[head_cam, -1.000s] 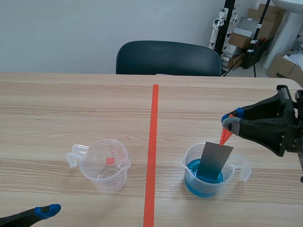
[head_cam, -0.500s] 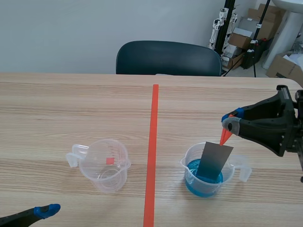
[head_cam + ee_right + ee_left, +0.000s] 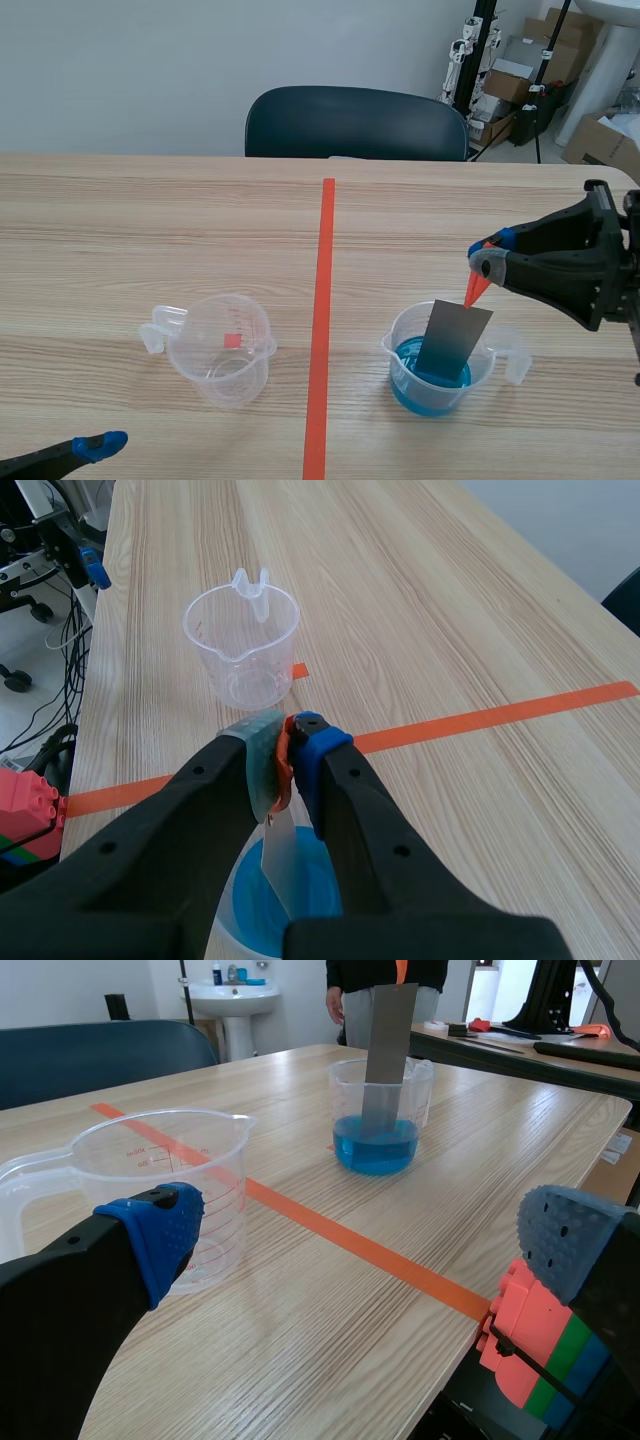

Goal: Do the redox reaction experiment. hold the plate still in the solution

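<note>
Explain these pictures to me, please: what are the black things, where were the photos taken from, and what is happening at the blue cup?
The black shapes are two robot arms, each ending in a two-fingered tool. One picture looks over the wooden table from between the arms. The other two come from a camera on each wrist.

On the table stand an empty clear measuring cup and a second cup holding blue liquid, one on each side of an orange tape line.

The right tool is shut on an orange clip. The clip holds a grey plate with its lower end dipped in the liquid. The left tool is open and holds nothing. It sits low, on the empty cup's side.
</note>
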You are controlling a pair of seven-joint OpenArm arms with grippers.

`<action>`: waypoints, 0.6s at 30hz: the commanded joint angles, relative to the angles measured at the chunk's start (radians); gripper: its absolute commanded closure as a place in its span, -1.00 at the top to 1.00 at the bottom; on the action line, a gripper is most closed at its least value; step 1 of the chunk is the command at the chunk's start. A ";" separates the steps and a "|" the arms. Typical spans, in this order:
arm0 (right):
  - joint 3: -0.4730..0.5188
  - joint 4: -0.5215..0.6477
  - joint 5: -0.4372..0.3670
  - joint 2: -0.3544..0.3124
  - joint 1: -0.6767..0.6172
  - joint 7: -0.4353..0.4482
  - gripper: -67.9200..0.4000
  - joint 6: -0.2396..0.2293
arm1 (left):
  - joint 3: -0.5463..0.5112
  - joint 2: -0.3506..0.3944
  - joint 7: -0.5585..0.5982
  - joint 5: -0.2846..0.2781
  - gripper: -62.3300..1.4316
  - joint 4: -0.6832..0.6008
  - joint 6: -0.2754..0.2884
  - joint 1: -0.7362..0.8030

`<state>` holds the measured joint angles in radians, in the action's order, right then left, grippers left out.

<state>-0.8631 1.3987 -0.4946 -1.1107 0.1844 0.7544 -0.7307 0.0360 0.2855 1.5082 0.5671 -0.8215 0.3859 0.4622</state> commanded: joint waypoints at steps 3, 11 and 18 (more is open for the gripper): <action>0.012 0.005 -0.006 -0.014 0.012 0.003 -0.98 -0.015 | -0.003 0.000 0.046 -0.006 1.00 -0.005 -0.002 0.003; 0.012 0.005 -0.006 -0.014 0.012 0.003 -0.98 -0.015 | -0.003 0.000 0.046 -0.006 1.00 -0.005 -0.002 0.003; 0.012 0.005 -0.006 -0.014 0.012 0.003 -0.98 -0.015 | -0.003 0.000 0.046 -0.006 1.00 -0.005 -0.002 0.003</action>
<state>-0.8631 1.3987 -0.4946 -1.1107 0.1844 0.7544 -0.7307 0.0360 0.2855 1.5082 0.5671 -0.8215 0.3859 0.4622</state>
